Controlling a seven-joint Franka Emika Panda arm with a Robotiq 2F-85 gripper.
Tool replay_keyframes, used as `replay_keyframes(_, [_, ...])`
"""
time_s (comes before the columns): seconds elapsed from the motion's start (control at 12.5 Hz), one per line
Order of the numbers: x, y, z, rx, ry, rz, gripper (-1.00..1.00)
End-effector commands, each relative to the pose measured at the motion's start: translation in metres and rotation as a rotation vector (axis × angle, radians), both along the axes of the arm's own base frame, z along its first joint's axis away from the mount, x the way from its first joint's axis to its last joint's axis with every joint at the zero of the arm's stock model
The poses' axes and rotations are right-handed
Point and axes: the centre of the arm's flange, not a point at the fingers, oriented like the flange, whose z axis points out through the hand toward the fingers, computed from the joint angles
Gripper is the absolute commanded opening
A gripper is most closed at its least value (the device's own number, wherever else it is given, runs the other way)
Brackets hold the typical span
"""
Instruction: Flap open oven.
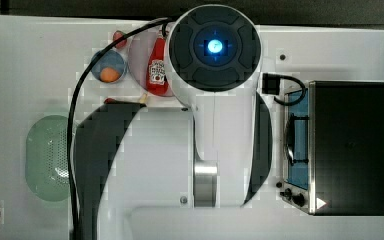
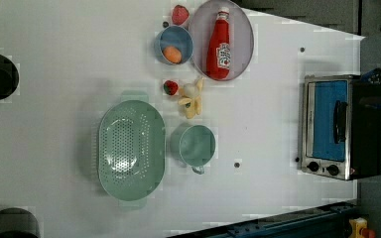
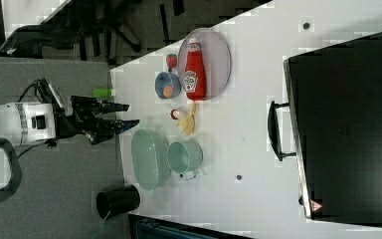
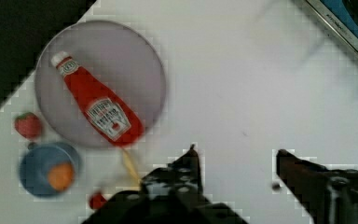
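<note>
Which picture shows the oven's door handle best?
The left view: the oven faces it, showing the closed blue door, the dark handle and both knobs. The top view sees the front edge-on, the right view the handle sticking out sideways, the wrist view just a corner.

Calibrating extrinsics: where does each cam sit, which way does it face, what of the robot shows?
Top view: overhead, straight down; arm covers mid-table, oven at the top view's right.
Left view: high, looking down on the table; tool fingers at the right edge.
Right view: high, oblique; arm and open tool above the table, beside the colander.
Wrist view: on the wrist, facing down; tool fingers in frame.
Shared: ketchup bottle on its plate in all four.
</note>
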Motion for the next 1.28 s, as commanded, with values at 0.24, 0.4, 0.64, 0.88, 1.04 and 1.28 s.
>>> replay_keyframes(0.24, [-0.122, -0.024, 0.053, 0.023, 0.001, -0.099, 0.99])
replay_keyframes(0.4, [-0.122, -0.024, 0.053, 0.023, 0.001, -0.099, 1.00])
replay_keyframes(0.64, [-0.122, -0.024, 0.053, 0.023, 0.001, -0.099, 0.65])
replay_keyframes(0.88, [-0.123, -0.028, 0.052, 0.024, 0.003, -0.108, -0.09])
replay_keyframes(1.04, [-0.123, -0.034, 0.049, 0.026, 0.010, -0.121, -0.55])
replay_keyframes(1.28, [-0.122, -0.054, 0.035, 0.027, 0.021, -0.104, -0.65])
